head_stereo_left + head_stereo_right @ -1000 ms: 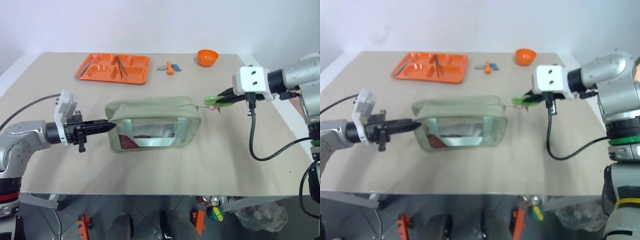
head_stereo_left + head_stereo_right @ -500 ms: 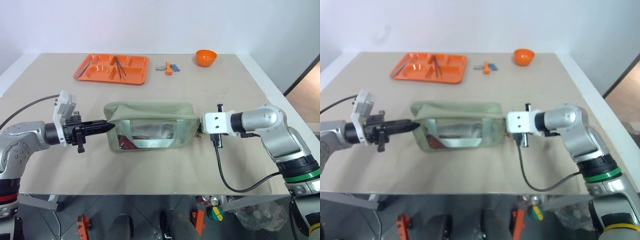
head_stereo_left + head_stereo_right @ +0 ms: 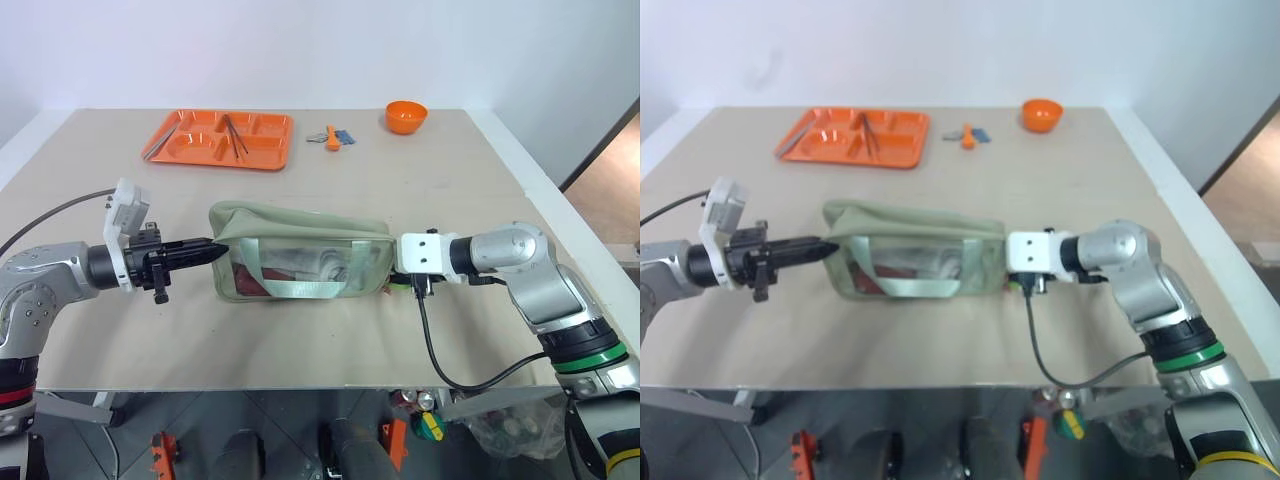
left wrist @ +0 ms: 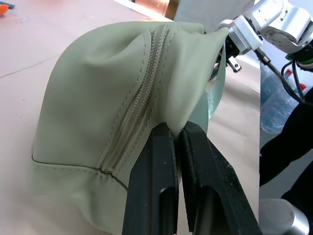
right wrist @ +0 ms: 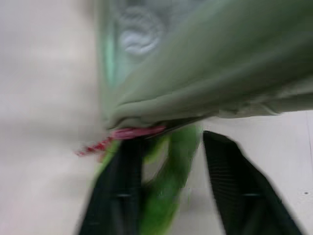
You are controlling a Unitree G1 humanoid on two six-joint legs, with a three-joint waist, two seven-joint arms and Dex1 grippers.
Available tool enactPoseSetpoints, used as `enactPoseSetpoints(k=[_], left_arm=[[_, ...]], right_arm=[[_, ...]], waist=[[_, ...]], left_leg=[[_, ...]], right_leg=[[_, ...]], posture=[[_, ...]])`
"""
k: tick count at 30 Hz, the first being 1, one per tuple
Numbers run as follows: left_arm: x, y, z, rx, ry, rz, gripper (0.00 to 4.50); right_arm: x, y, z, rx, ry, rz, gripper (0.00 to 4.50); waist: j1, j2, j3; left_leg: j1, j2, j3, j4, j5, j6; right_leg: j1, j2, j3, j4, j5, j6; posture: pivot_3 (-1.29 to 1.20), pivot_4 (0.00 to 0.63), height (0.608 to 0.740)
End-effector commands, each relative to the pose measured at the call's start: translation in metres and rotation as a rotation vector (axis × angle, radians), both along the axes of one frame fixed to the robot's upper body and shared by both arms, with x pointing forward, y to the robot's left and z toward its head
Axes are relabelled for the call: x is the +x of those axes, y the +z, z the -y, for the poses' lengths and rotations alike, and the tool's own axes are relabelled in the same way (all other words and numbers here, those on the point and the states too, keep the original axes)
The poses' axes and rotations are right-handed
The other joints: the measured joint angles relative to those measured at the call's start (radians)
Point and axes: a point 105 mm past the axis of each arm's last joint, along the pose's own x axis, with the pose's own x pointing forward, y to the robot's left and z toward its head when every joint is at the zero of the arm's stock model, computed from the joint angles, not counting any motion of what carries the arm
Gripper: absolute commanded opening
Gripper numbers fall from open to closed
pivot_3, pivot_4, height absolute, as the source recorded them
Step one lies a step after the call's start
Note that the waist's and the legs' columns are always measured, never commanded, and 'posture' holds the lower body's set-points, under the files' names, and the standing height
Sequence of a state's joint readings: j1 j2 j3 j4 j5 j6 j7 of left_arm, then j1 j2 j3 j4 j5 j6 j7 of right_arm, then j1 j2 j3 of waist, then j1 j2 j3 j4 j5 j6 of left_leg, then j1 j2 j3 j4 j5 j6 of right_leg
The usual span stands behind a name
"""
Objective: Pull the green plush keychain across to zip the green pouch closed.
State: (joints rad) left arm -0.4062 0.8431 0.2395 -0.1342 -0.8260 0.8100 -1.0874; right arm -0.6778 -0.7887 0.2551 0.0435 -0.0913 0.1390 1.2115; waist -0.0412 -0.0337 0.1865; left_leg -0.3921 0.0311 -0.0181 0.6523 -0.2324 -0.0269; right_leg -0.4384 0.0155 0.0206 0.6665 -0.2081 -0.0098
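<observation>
With the pouch point(image 3: 300, 262) lying mid-desk, long axis running left-right, zipper along its top looks closed end to end.

Left pincer point(image 4: 177, 142): clamped shut on a fold of pouch fabric at the left end, just beside the zipper line. Pointing level, toward the right.

Pouch: clear window faces the near edge of the desk point(image 3: 300, 345), strap across the window. Contents behind the window not readable.

Keychain point(image 5: 171, 171): at the pouch's right end, hanging off a red cord at the zipper end. It sits between the right pincer's point(image 5: 188, 161) fingers point(image 5: 230, 171), but those stand apart; one side looks close to the plush, the other has a visible gap. So open, not gripping.

Key relation: keychain is right at the right pincer, far end from the left one. Right arm is the nearer. Judgement: pull is finished, the coming move is likely backing the right pincer straight off to the right without snagging the cord.

Far edge: orange tray point(image 3: 222, 139), small items, orange bowl point(image 3: 406, 115).

No readable labels or writing anywhere.
</observation>
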Motion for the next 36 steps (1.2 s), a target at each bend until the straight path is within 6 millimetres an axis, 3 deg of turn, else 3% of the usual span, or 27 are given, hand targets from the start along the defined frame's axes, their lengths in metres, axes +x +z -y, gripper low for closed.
enactPoseSetpoints(k=[1,4,7,8,13,16,19,21,24,28,32,36], left_arm=[[0.001,0.017,-0.002,-0.035,0.009,0.063,0.00],[0.000,0.016,-0.002,-0.037,0.008,0.062,0.00],[0.003,0.017,-0.006,-0.052,0.043,0.065,0.00],[0.004,0.019,-0.009,-0.066,0.063,0.069,0.75],[-0.004,0.027,-0.021,-0.110,0.079,0.041,2.34],[-0.008,0.030,-0.027,-0.110,0.096,0.045,3.36],[-0.015,0.038,-0.035,-0.143,0.108,0.035,4.37],[-0.021,0.038,-0.042,-0.129,0.131,0.021,4.45],[-0.027,0.018,-0.064,-0.010,0.214,-0.001,4.45],[-0.032,-0.002,-0.088,0.014,0.320,-0.039,4.45],[-0.030,-0.002,-0.101,-0.101,0.426,-0.010,4.45],[-0.025,0.005,-0.100,-0.163,0.443,0.012,4.45]], right_arm=[[-0.001,0.031,-0.002,0.096,0.011,0.025,3.40],[-0.005,0.035,0.002,0.106,0.012,0.008,4.41],[-0.012,0.048,0.009,0.149,0.016,-0.025,4.49],[-0.015,0.054,0.012,0.172,0.017,-0.034,4.50],[-0.016,0.082,0.043,0.238,-0.062,-0.004,4.50],[-0.006,0.090,0.061,0.235,-0.157,0.044,4.50],[-0.014,0.095,0.069,0.231,-0.156,0.045,4.50],[-0.018,0.098,0.072,0.244,-0.159,0.039,4.50],[-0.026,0.099,0.074,0.289,-0.169,0.019,4.50],[-0.041,0.092,0.074,0.381,-0.196,-0.042,4.50],[-0.060,0.081,0.068,0.511,-0.240,-0.098,4.50],[-0.062,0.078,0.068,0.570,-0.298,-0.105,4.50]], waist=[[0.000,0.000,0.000],[0.000,0.000,0.000],[0.001,0.000,0.000],[0.001,0.000,0.001],[0.001,0.000,0.001],[-0.002,0.000,0.001],[-0.003,0.000,0.001],[-0.003,0.000,0.001],[-0.006,0.000,0.001],[-0.003,0.000,0.001],[0.009,0.000,0.001],[0.011,0.000,0.001]], left_leg=[[0.000,0.000,0.000,0.000,0.000,0.000],[-0.001,0.000,0.000,0.000,0.000,0.000],[-0.002,-0.001,0.000,0.000,0.000,0.000],[-0.002,-0.001,0.000,0.000,0.000,0.000],[-0.002,-0.001,0.000,0.000,0.000,0.000],[-0.001,-0.001,0.000,0.000,0.000,0.000],[-0.001,-0.001,0.000,0.000,0.000,0.000],[-0.001,-0.001,0.000,0.000,0.000,0.000],[-0.001,-0.001,0.002,-0.002,0.000,0.000],[0.000,-0.001,0.003,-0.005,0.000,0.000],[0.000,-0.001,0.001,-0.005,0.000,0.000],[-0.001,-0.001,0.001,-0.001,0.000,0.000]], right_leg=[[0.000,0.000,0.000,0.000,0.000,0.000],[0.000,-0.001,0.000,0.000,0.000,0.000],[-0.001,-0.001,0.000,0.000,-0.001,0.001],[-0.001,-0.002,0.000,0.000,-0.001,0.001],[-0.001,-0.002,0.000,0.000,-0.001,0.001],[0.000,-0.001,0.000,0.000,-0.001,0.001],[-0.001,-0.001,0.000,0.000,0.000,0.001],[-0.001,-0.001,0.000,0.000,0.000,0.000],[-0.002,-0.001,0.002,0.000,-0.001,0.000],[-0.002,-0.002,0.002,0.000,-0.003,-0.001],[-0.001,-0.002,-0.001,0.000,-0.003,-0.001],[-0.001,-0.002,0.000,0.000,-0.002,0.000]], posture=[[0.00,0.150,0.740],[0.00,0.150,0.740],[0.00,0.150,0.740],[0.00,0.150,0.740],[0.00,0.150,0.740],[0.00,0.150,0.740],[0.00,0.150,0.740],[0.00,0.150,0.740],[0.00,0.150,0.740],[0.00,0.150,0.740],[0.00,0.150,0.740],[0.00,0.150,0.740]])
